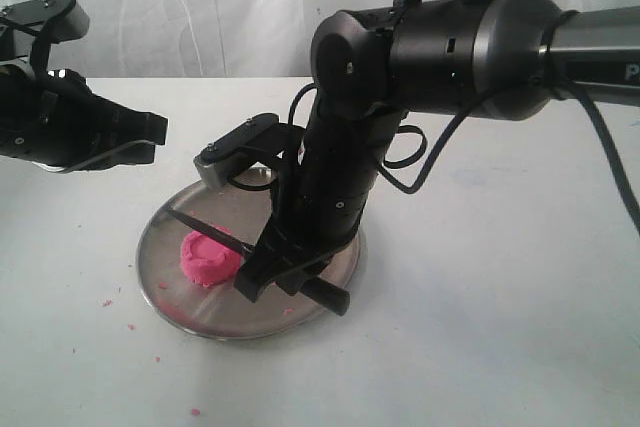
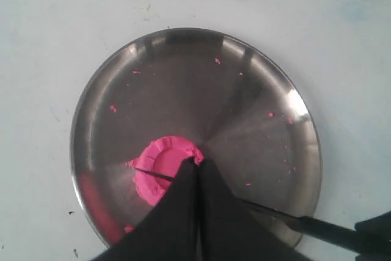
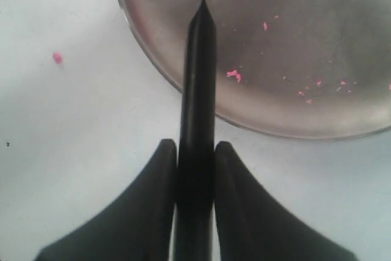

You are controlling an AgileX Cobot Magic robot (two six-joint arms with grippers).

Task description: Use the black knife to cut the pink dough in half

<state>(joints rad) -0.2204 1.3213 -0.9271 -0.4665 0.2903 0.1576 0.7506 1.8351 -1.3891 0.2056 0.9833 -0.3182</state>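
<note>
Right gripper [image 1: 272, 269] clamped on knife [image 3: 197, 59] handle at plate [image 1: 155, 247] near rim. Blade held above dough [image 2: 162, 163], which sits on plate and looks undivided. Step: cut starting. Next: press blade straight down to steel. Left gripper [image 2: 197, 172] pinched empty, raised beyond.

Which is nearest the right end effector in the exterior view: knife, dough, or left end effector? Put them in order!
1. Knife, gripped in the right end effector.
2. Dough, just to its left.
3. Left end effector, far left.
</note>
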